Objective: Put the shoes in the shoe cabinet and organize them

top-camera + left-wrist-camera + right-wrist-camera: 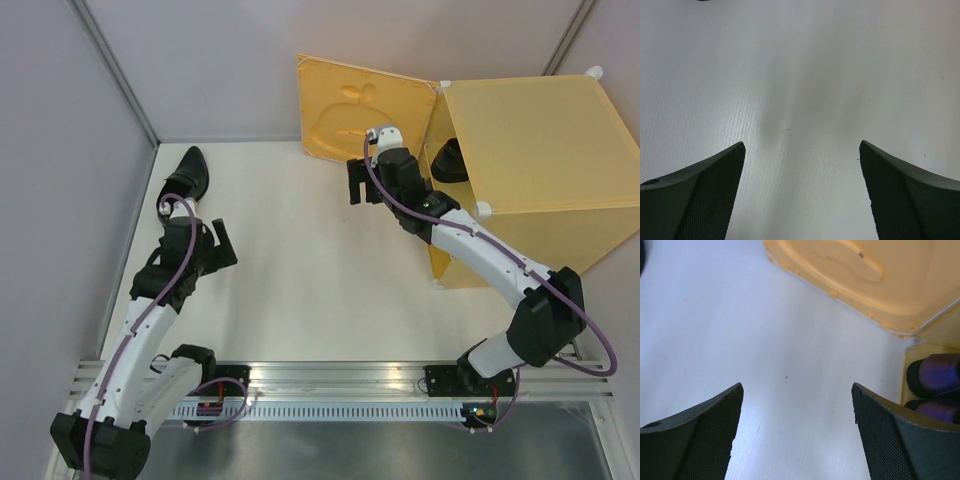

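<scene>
Yellow-orange plastic shoe cabinet [540, 140] sits at far R of the white surface [290, 260], turned at an angle. Its hinged door [365, 105] w/ embossed motif is swung wide open to the L. Inside the opening, two shiny purple shoes [936, 374] lie side by side, seen in R wrist view just past the cabinet's front edge; from above only a dark shape shows there. One glossy black shoe [186, 172] lies on the surface at far L, well apart from the cabinet, pointed end toward the back, other end partly hidden by the L arm [150, 300].

R end effector [357, 182] hovers in front of the open door, near the cabinet mouth, fingers spread wide w/ nothing btwn them, bare surface below. L end effector [222, 245] is over bare surface near the black shoe, fingers likewise wide apart & empty.
</scene>
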Available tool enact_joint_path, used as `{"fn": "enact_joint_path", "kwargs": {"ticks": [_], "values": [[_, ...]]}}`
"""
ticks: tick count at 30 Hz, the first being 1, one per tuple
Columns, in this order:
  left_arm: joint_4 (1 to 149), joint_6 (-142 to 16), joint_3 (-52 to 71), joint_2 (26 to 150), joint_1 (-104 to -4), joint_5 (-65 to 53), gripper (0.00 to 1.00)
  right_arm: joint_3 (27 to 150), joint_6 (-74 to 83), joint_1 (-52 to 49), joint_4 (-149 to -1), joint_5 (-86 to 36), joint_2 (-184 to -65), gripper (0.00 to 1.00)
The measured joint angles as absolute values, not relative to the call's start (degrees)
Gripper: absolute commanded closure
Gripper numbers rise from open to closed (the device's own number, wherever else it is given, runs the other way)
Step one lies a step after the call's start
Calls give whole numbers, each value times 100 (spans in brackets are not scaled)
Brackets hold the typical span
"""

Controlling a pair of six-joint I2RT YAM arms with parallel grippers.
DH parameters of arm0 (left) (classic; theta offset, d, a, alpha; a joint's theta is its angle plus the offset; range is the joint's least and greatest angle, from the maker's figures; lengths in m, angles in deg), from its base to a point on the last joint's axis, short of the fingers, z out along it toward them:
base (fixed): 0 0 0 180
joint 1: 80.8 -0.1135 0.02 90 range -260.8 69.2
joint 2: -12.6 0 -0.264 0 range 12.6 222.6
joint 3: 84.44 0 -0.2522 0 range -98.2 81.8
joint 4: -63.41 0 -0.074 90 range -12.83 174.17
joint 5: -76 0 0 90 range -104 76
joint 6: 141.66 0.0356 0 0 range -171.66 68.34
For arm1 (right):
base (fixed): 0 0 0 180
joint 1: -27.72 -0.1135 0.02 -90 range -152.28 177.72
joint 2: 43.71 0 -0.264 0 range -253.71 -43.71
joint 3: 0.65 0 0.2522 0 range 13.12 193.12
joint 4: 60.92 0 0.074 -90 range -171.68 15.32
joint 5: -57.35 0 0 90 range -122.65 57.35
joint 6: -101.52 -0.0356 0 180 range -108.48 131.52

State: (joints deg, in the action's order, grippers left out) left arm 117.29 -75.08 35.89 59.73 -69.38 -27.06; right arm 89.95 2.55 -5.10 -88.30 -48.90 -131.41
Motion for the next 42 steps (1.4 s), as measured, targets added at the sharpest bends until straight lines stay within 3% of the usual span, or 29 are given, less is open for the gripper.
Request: {"fn": "enact_joint_path", "kwargs": {"ticks": [9, 16, 27, 42], "values": [[11731, -7515, 3604, 6365, -6949, -2891, 2, 6869, -357, -1038, -7812, -4374, -12393, 8], [11781, -7749, 3154, 7396, -7470, -2968, 2, 5660, -523, -1054, -7080, -4156, -12236, 8], [11687, -8549, 1442, 9331, -8820, -3379, 3, 5437, -398, -1054, -6841, -4201, -11548, 7], [11427, -9502, -35, 11407, -9701, -3626, 9, 5437, -278, -1054, -6927, -4440, -11526, 7]]}}
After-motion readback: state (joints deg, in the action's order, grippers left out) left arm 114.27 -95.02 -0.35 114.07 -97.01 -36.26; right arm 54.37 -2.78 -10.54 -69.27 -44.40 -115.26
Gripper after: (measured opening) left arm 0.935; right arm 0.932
